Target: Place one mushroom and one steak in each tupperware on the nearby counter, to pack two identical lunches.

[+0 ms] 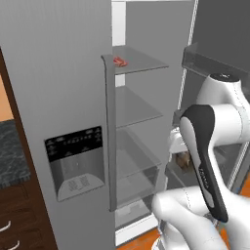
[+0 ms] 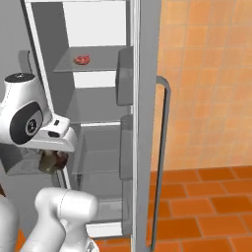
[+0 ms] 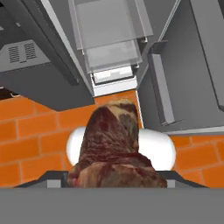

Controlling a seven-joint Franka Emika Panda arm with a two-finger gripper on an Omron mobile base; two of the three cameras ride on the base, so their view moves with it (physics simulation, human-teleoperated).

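A steak (image 3: pixel 114 144), dark red-brown with pale marbling, rises large from the bottom of the hand view, and my gripper (image 2: pixel 52 162) is shut on it; its fingertips show on either side of the meat. The held steak (image 1: pixel 184 160) hangs in front of the open fridge at lower-shelf height. A second steak (image 1: pixel 120 61) (image 2: pixel 82 59) lies on the top fridge shelf. A strip of the dark marbled counter (image 1: pixel 10 151) shows at the far left. The mushroom and the tupperware are out of view.
The fridge stands open with several glass shelves (image 1: pixel 139 105). Its left door with the dispenser panel (image 1: pixel 75 163) is close on my left. The right door with a long handle (image 2: pixel 165 147) is on my right. Orange floor tiles (image 2: pixel 206 206) lie below.
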